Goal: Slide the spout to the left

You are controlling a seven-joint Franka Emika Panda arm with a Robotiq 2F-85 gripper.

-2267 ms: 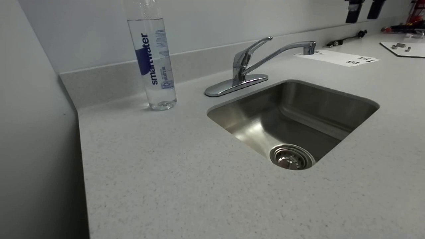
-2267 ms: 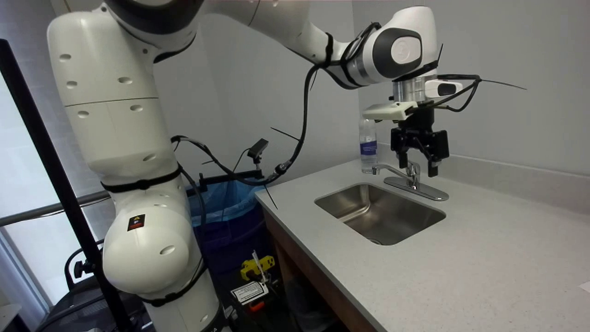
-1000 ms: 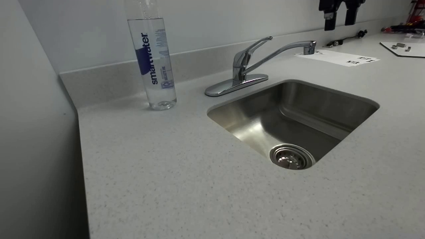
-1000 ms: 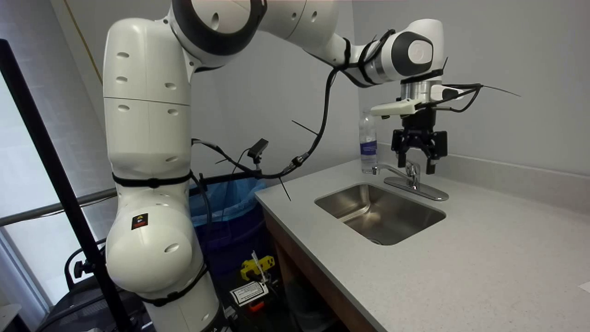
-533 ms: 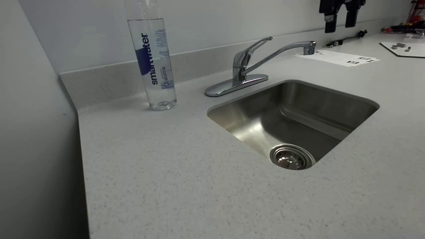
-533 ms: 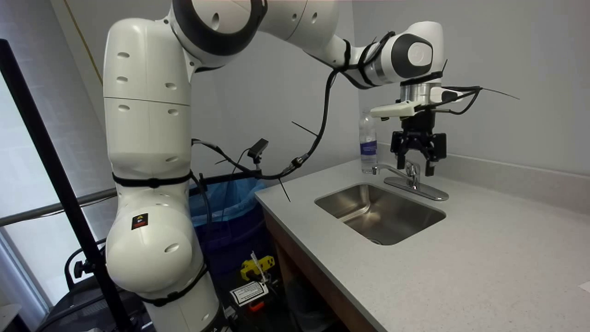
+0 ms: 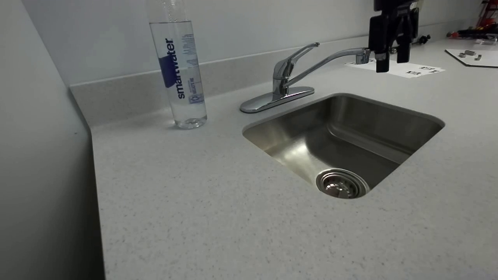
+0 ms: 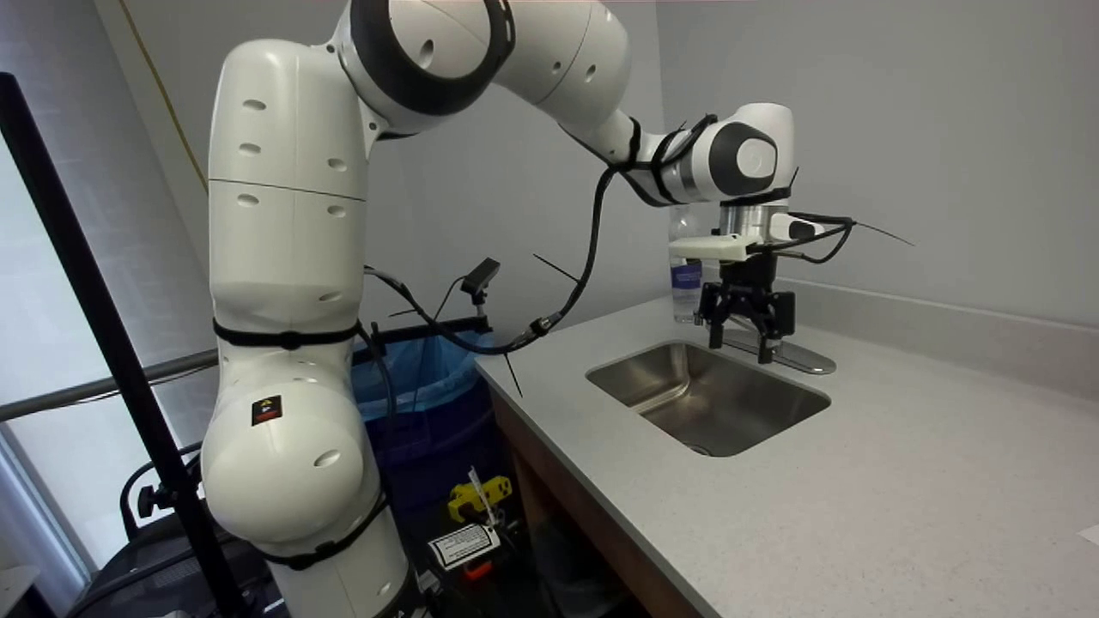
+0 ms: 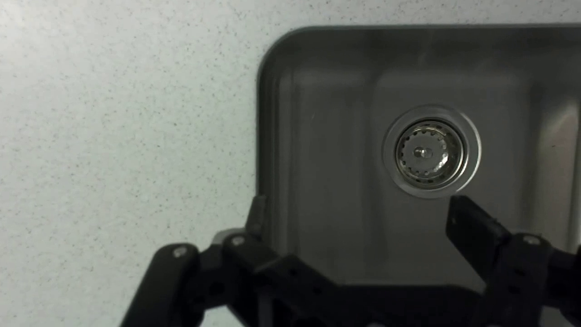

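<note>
The spout [image 7: 335, 56] is a slim arched chrome tube on a chrome base plate [image 7: 258, 104], with the lever handle [image 7: 301, 53] above it. In an exterior view it reaches right, its tip at the far back side of the sink [image 7: 362, 146]. My gripper [image 7: 393, 65] is open and empty, fingers pointing down. In that view one finger overlaps the right edge of the spout tip; contact cannot be told. In an exterior view the gripper [image 8: 740, 350] hides most of the spout. The wrist view shows the open gripper [image 9: 358, 200] over the sink [image 9: 327, 136]; the spout is out of view there.
A tall water bottle [image 7: 179, 74] stands beside the faucet, near the corner; it also shows behind the gripper [image 8: 687, 279]. A white paper [image 7: 414, 69] and a board with small pieces [image 7: 482, 59] lie farther along the counter. A backsplash and wall stand behind the faucet.
My gripper has come down and closer to the spout tip, shifting down and left in the view that shows the arm. It stays open. The spout has not visibly moved.
</note>
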